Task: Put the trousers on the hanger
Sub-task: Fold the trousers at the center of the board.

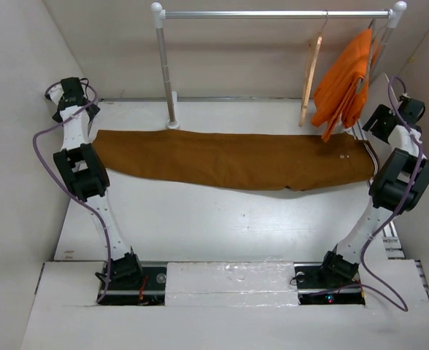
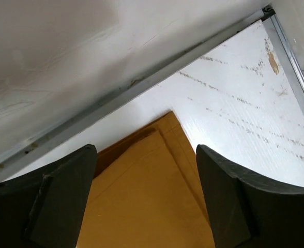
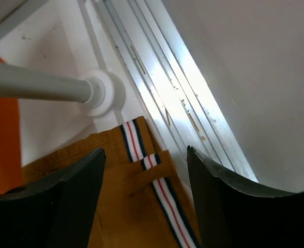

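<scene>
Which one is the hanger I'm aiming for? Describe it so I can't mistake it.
Find the clothes rail across the back of the table. Toward its right end, the hanger hangs just left of the orange garment. It is the slim, bare, pale wooden piece; its neighbour is bright cloth.

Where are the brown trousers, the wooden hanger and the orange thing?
trousers point(image 1: 229, 160): top view, middle of the flat cloth.
hanger point(image 1: 311, 76): top view, middle of its wooden arm.
orange garment point(image 1: 344, 80): top view, middle of its folds.

Each wrist view cuts the trousers off.
</scene>
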